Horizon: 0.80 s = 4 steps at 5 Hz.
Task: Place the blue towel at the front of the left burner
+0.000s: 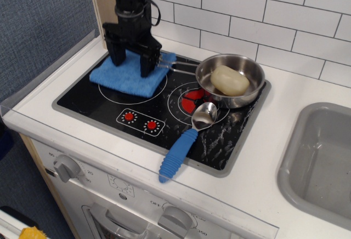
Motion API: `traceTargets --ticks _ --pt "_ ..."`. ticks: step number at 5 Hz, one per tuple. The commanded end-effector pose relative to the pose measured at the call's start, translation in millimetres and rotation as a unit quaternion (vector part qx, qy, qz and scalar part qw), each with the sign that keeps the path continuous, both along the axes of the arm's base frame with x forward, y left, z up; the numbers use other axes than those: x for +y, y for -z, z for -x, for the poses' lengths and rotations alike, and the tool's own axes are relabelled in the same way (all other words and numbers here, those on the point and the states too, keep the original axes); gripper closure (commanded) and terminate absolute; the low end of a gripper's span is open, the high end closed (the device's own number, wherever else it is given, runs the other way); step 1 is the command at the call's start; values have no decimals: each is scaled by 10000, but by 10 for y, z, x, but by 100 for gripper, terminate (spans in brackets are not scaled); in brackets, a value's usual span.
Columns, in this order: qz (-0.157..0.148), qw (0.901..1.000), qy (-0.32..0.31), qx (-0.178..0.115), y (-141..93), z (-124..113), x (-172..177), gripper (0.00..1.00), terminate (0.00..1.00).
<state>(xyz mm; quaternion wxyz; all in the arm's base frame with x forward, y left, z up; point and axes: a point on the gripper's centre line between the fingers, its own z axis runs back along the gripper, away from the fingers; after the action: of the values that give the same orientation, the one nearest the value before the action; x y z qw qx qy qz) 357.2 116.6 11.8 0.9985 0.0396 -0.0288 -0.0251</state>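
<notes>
The blue towel lies flat over the back half of the left burner, whose white rings show only in front of the cloth. My black gripper points straight down at the towel's back part. Its two fingers are spread wide, one fingertip near the left side and the other near the right edge, both low at the cloth's surface. Nothing is clamped between them. The burner's red centre is hidden under the towel.
A steel pan holding a pale lump sits on the right burner, its wire handle reaching toward my right finger. A spoon with a blue ribbed handle lies at the cooktop's front. Two red knob dots are printed front centre. A grey sink is at right.
</notes>
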Motion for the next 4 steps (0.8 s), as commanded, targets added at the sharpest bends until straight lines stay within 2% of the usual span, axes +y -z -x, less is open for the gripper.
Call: traceTargets --ticks 1,2,3,4 --pt "498 9965 339 -576 -345 665 170 0 0" --pt "472 9969 345 -528 -386 886 205 0 0" --pt "466 9969 365 -514 -385 949 154 0 0" --pt "255 9956 501 -747 -639 923 66 0 0"
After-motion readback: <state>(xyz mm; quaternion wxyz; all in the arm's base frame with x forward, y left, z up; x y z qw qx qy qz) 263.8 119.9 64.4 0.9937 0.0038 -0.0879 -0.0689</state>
